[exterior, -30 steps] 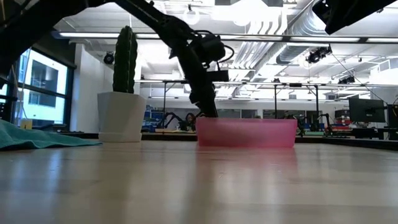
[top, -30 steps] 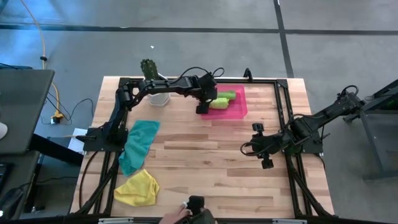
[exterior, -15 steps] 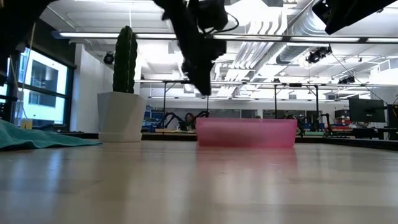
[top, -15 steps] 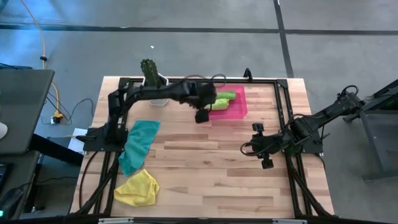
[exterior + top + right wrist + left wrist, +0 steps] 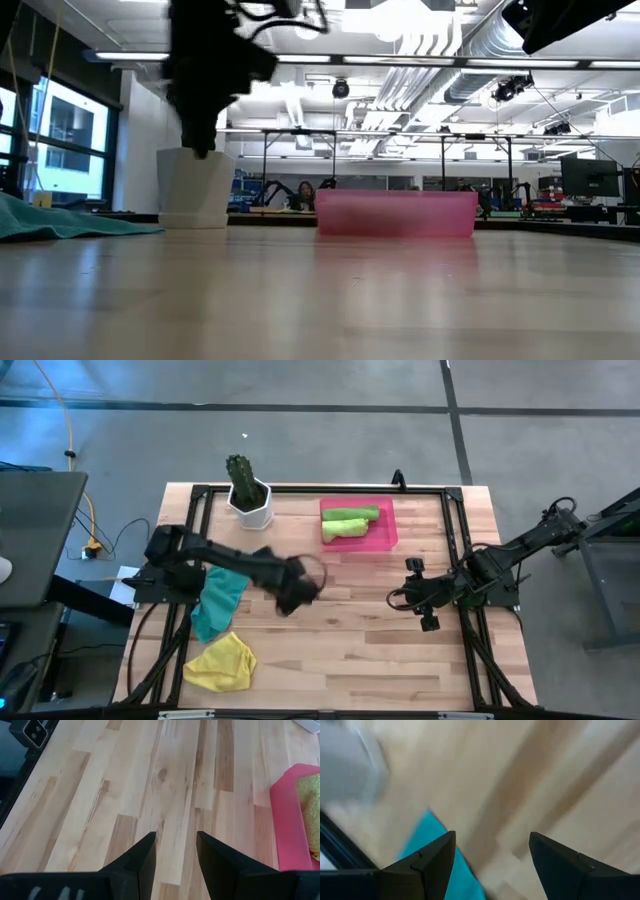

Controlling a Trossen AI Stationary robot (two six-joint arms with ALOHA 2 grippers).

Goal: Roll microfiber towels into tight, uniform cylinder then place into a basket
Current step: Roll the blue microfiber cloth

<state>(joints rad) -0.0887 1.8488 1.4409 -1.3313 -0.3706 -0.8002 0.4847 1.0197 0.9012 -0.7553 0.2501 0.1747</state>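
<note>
Two lime green towels (image 5: 349,522) lie rolled in the pink basket (image 5: 383,536) at the table's far side. The teal towel (image 5: 219,596) lies spread at the left, the yellow towel (image 5: 222,663) crumpled at the near left. My left gripper (image 5: 289,600) is open and empty above the table's middle, just right of the teal towel, which also shows in the left wrist view (image 5: 427,845). My right gripper (image 5: 414,565) is open and empty at the right; its wrist view shows the basket's corner (image 5: 290,820).
A white hexagonal pot with a cactus (image 5: 246,495) stands at the far left, beside the basket. Black frame rails (image 5: 455,550) run along the table's edges. Bare wood lies between the teal towel and my right gripper.
My left gripper has risen out of the basket, leaving the green rolls there, and swung fast toward the table's near left, ending beside the teal towel. My right arm has kept still.
</note>
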